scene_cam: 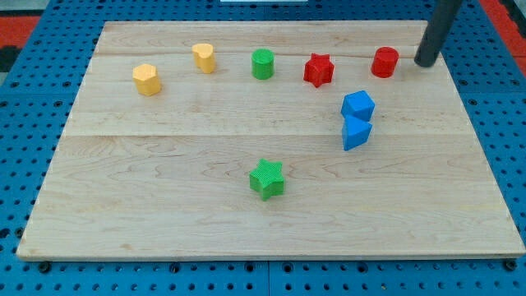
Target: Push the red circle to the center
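The red circle point(385, 62) stands near the view's top right on the wooden board point(164, 197). My tip point(426, 62) is just to the right of it, a small gap apart, with the dark rod rising toward the view's top right corner. A red star point(319, 70) lies to the left of the red circle.
A green circle point(262, 63), a yellow heart-like block point(205, 57) and a yellow hexagon point(146, 80) line the top. Two blue blocks point(357, 105) point(355, 131) sit below the red circle. A green star point(267, 178) lies near the board's middle bottom.
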Tool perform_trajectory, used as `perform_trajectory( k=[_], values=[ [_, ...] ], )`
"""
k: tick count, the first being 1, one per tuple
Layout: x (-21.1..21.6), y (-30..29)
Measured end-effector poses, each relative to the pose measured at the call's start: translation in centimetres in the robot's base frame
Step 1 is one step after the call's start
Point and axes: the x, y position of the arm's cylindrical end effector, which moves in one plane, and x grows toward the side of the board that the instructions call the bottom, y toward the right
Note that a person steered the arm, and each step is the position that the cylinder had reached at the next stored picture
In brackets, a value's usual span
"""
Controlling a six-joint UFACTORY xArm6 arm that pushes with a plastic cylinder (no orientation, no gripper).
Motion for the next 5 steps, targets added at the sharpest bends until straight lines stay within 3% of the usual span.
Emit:
perform_trajectory(
  k=[1,2,3,5],
  values=[
    [0.7,-1.8],
    [3.9,-8.3],
    [1.7,-4.5],
    [3.0,-13.9]
  ],
)
